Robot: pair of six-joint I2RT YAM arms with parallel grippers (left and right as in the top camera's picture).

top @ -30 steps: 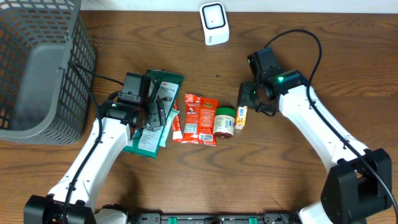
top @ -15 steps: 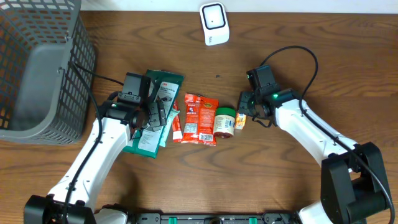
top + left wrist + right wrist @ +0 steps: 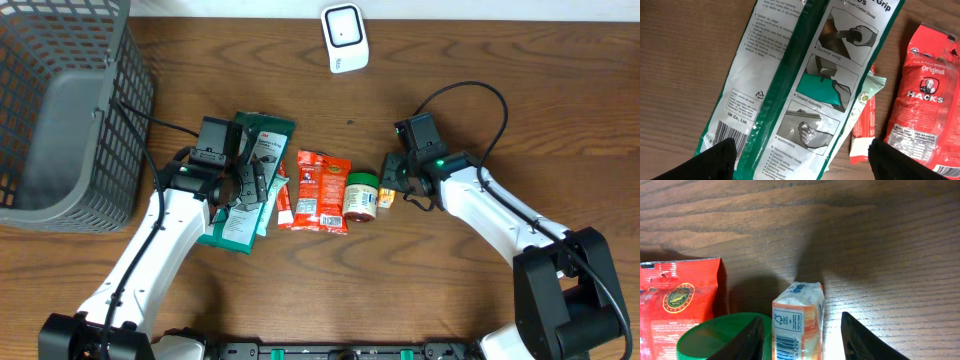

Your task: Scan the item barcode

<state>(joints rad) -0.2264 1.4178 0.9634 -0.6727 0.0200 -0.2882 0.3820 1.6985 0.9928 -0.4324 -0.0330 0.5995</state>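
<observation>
So you've got the wood table (image 3: 480, 60) filling the overhead shot, with the grey mesh basket (image 3: 60, 120) taking up the upper left corner. The items lie in a row across the middle.

The biggest is the green glove pack (image 3: 268, 135), left of centre. Your left gripper (image 3: 255, 180) hangs right over it. In the left wrist view the pack (image 3: 805, 75) runs diagonally through the frame. The left gripper (image 3: 802, 162) has its fingers (image 3: 715, 160) spread wide at the bottom corners, gripping nothing.

Next to the right is the red Hacks packet (image 3: 320, 190), lying flat. It also shows at the right edge of the left wrist view (image 3: 927, 100). A thin red-and-white sachet (image 3: 862, 135) is tucked between it and the glove pack.

The white scanner (image 3: 344, 38) sits alone at the top centre, well apart from the row.

Then comes the green-lidded jar (image 3: 361, 195), just right of the red packet.

Smallest is the one you care about, the small orange-and-white box (image 3: 386, 200), right beside the jar at the row's right end. Your right gripper (image 3: 393, 180) is right over it. In the right wrist view the box (image 3: 797, 320) stands between the two fingers (image 3: 747, 340), barcode facing the camera at the bottom edge. There's a sliver of gap on each side, so the right gripper (image 3: 802, 330) straddles the box, jaws apart and not clamped on it.
</observation>
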